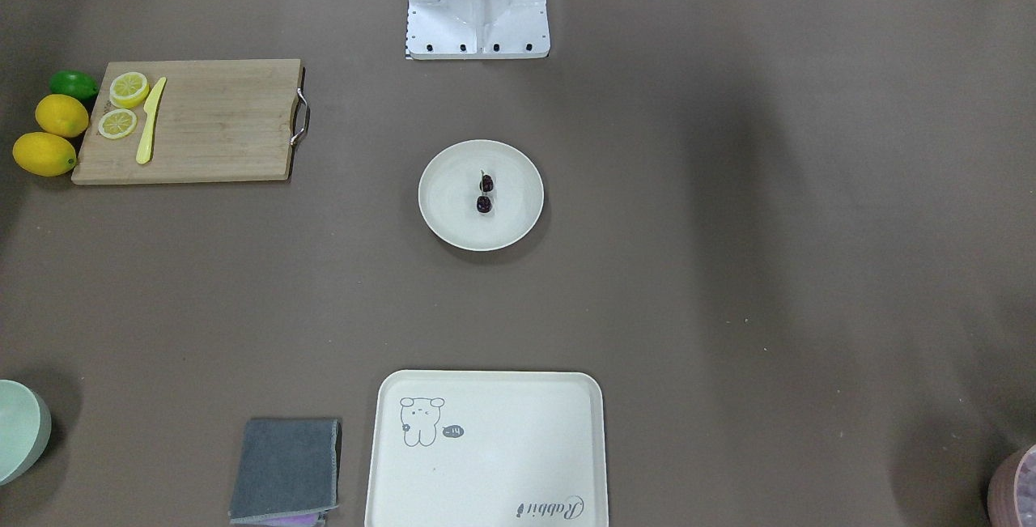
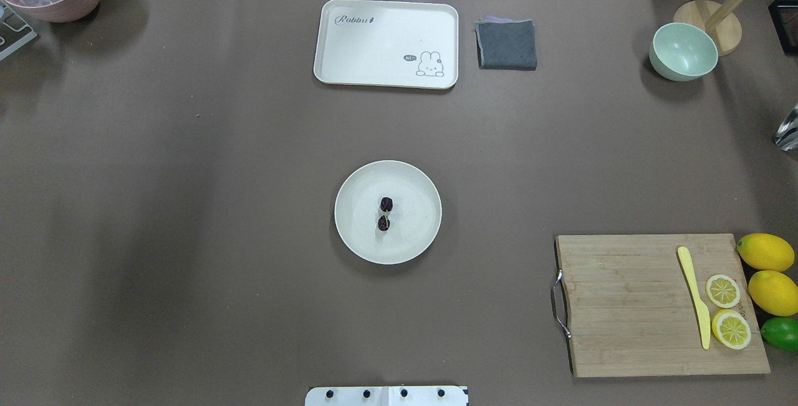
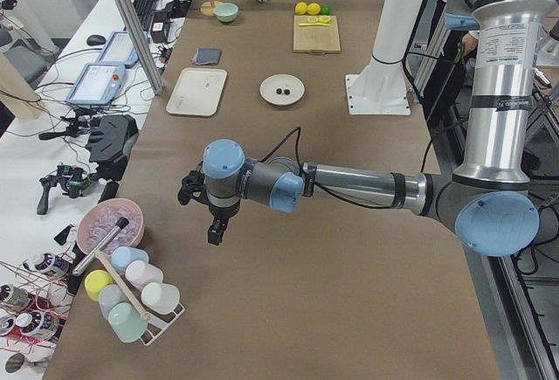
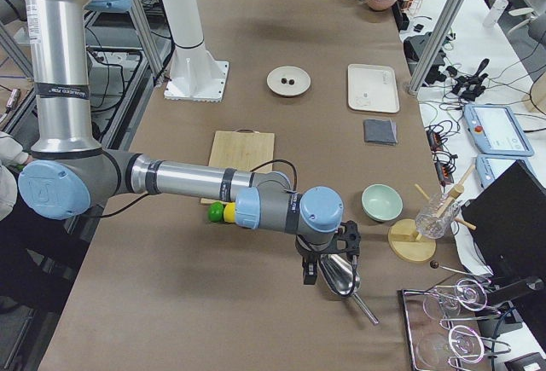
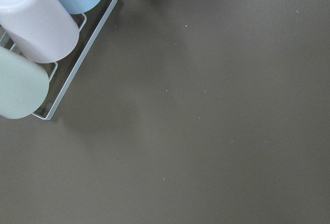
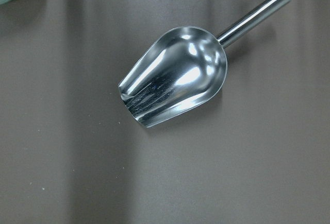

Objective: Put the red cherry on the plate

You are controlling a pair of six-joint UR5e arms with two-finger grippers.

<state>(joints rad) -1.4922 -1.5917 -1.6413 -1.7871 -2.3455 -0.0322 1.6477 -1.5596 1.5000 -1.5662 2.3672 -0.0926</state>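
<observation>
Cherry on the plate, both arms parked wide.

The cherry (image 2: 384, 213) lies near the middle of the plate (image 2: 358, 241), both fruits well inside the rim, so the job looks done to me. The plate sits mid-counter (image 2: 187, 206), well apart from the tray (image 2: 386, 44) and the board (image 2: 623, 306). Neither arm is near it. The left claw (image 3: 214, 231) hangs over bare counter beside the cups (image 5: 36, 23), and the right claw (image 4: 308, 274) hangs above a metal scoop (image 6: 175, 77) at the opposite end. I'd guess they are parked there to leave the plate in plain sight. Both claws are spread wide open.
</observation>
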